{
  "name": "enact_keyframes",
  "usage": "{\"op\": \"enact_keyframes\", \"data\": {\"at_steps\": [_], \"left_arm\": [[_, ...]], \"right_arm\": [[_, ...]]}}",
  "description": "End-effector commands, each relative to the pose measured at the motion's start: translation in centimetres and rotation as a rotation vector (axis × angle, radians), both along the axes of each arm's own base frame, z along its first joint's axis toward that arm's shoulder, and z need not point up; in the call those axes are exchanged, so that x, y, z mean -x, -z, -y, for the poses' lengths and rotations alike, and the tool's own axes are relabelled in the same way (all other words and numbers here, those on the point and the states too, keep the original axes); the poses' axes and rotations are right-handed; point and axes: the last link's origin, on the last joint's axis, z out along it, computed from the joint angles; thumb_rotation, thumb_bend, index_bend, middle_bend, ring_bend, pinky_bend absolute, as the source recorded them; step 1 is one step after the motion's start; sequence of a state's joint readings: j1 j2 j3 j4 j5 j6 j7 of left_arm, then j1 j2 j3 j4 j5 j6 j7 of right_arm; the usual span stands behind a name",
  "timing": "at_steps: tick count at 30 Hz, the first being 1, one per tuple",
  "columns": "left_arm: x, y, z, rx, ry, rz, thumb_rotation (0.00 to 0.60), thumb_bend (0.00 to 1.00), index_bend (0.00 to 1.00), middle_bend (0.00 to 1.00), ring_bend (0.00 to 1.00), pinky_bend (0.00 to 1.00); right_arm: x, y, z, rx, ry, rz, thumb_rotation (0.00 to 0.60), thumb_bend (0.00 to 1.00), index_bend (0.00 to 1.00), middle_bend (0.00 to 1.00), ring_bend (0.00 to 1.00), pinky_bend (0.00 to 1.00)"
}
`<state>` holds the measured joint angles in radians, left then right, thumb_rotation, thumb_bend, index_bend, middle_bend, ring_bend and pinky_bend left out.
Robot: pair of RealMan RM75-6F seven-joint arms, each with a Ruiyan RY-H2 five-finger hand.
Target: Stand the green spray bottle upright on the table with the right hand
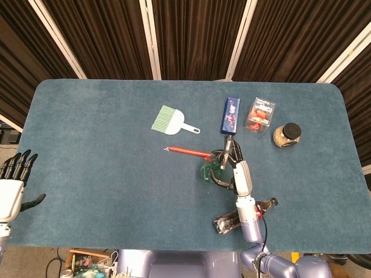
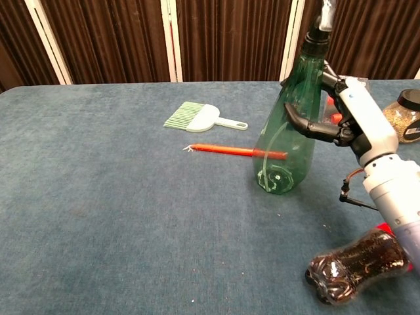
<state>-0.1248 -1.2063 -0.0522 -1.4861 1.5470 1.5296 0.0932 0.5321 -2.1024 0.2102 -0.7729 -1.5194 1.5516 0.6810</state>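
The green see-through spray bottle [image 2: 286, 138] stands almost upright, its base on or just above the blue table [image 2: 118, 216], its nozzle leaning slightly right. My right hand [image 2: 344, 118] grips its upper body from the right side. From above, the bottle [image 1: 210, 167] shows as a green patch left of the right hand [image 1: 236, 168]. My left hand [image 1: 13, 184] hangs open off the table's left front edge, holding nothing.
A red stick [image 2: 236, 151] lies just behind the bottle. A green brush [image 2: 200, 117] lies farther back. A dark cola bottle [image 2: 357, 262] lies on its side under my right forearm. A blue box [image 1: 231, 114], a red packet [image 1: 261, 114] and a jar [image 1: 287, 135] sit at the back right.
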Motion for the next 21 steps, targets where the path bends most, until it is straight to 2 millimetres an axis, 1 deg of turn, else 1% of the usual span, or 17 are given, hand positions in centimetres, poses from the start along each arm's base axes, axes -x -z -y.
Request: {"op": "enact_keyframes", "data": {"at_steps": [1,5,10,21], "left_arm": [[0.0,0.2,0.0,0.008,0.002,-0.006,0.600,0.03,0.00,0.00,0.00,0.10],[-0.1,0.4,-0.1,0.013,0.001,-0.010,0.600,0.02,0.00,0.00,0.00,0.10],[-0.2,0.4,-0.1,0.007,0.005,-0.011,0.600,0.03,0.00,0.00,0.00,0.10],[-0.2,0.3,0.1,0.001,0.006,-0.013,0.600,0.03,0.00,0.00,0.00,0.10]], "right_arm": [[-0.1,-0.3,0.4,-0.005,0.000,-0.028,0.600,0.35,0.17,0.00,0.00,0.00],[0.0,-0.8,0.6,-0.004,-0.002,-0.070,0.600,0.32,0.07,0.00,0.00,0.00],[-0.1,-1.5,0.7,0.001,-0.002,-0.101,0.600,0.30,0.01,0.00,0.00,0.00],[0.1,-3.1,0.7,0.036,0.006,-0.093,0.600,0.28,0.00,0.00,0.00,0.00]]}}
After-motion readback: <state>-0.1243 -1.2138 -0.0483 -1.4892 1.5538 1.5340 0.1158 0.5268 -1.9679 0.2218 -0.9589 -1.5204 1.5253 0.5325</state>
